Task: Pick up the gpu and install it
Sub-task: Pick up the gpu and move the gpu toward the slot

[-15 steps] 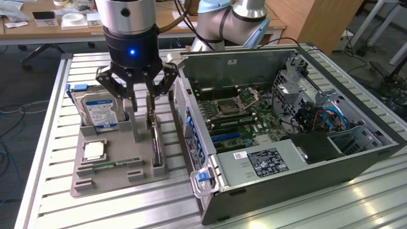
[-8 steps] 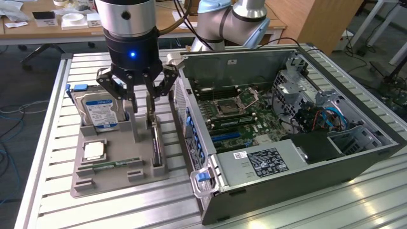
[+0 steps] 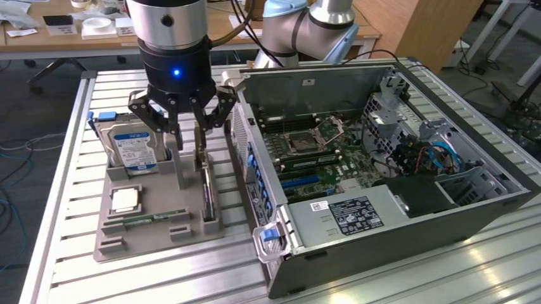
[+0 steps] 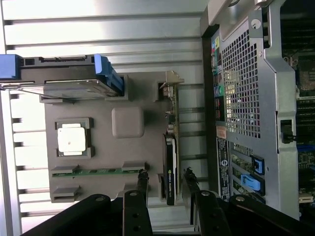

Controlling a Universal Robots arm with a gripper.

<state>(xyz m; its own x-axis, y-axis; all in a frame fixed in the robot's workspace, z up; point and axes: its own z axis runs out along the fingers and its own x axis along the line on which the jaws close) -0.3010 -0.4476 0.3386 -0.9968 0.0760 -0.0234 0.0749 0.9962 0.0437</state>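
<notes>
Clear gaps lie on both sides of the gpu [image 4: 170,169] inside the spread hand [image 4: 165,173]. The upright hard drive [image 3: 133,147] crowds the exterior view's left. The computer case [image 3: 247,136] wall stands just beside on its right.

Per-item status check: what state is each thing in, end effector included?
Thin dark gpu with metal bracket: standing on edge in the grey holder, not installed.
Black end effector: open, fingers either side of the gpu.
Blue-labelled hard drive: upright in the holder.
Silver square processor: flat in its recess.
Dark computer case: side open, motherboard exposed.
</notes>
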